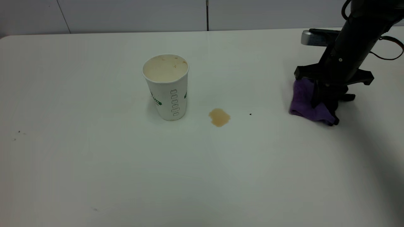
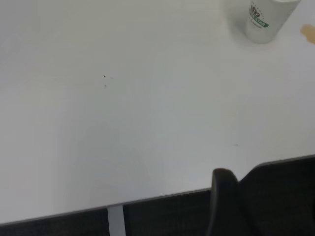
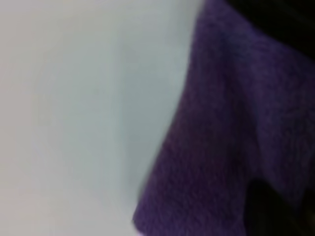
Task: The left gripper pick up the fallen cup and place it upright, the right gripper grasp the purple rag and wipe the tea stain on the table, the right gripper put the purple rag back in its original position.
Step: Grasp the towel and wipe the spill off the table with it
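The white paper cup (image 1: 166,86) with green print stands upright left of the table's middle; it also shows in the left wrist view (image 2: 263,19). The brown tea stain (image 1: 219,117) lies on the table just right of the cup. The purple rag (image 1: 307,102) lies bunched at the right side of the table and fills about the right half of the right wrist view (image 3: 231,137). My right gripper (image 1: 326,105) is down on the rag and shut on its cloth. My left gripper (image 2: 231,196) is out of the exterior view, back at the table's edge, far from the cup.
The white table (image 1: 94,164) reaches a grey wall at the back. A silver camera is mounted on the right arm. A small dark speck (image 1: 250,114) lies right of the stain, and a few specks (image 1: 19,131) lie at the far left.
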Robot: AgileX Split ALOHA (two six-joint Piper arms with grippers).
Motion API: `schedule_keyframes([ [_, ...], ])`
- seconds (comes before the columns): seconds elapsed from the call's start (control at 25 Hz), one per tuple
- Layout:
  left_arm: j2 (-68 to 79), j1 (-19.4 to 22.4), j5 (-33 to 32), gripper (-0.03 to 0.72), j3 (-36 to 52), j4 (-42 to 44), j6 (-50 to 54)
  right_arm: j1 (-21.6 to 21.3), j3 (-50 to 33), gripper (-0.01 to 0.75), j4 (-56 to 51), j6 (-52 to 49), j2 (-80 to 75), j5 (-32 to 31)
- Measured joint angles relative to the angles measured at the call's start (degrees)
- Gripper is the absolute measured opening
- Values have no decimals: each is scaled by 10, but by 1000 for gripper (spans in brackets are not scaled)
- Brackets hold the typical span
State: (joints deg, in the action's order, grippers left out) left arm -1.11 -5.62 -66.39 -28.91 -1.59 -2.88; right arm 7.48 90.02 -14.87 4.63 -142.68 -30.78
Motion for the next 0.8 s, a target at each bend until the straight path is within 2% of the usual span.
schedule_keyframes([
  [0.4, 0, 0, 0, 448, 0, 0, 0, 97, 71, 45, -53, -3, -23, -14],
  [0.8, 0, 0, 0, 448, 0, 0, 0, 141, 164, 45, -85, -2, -74, -55],
])
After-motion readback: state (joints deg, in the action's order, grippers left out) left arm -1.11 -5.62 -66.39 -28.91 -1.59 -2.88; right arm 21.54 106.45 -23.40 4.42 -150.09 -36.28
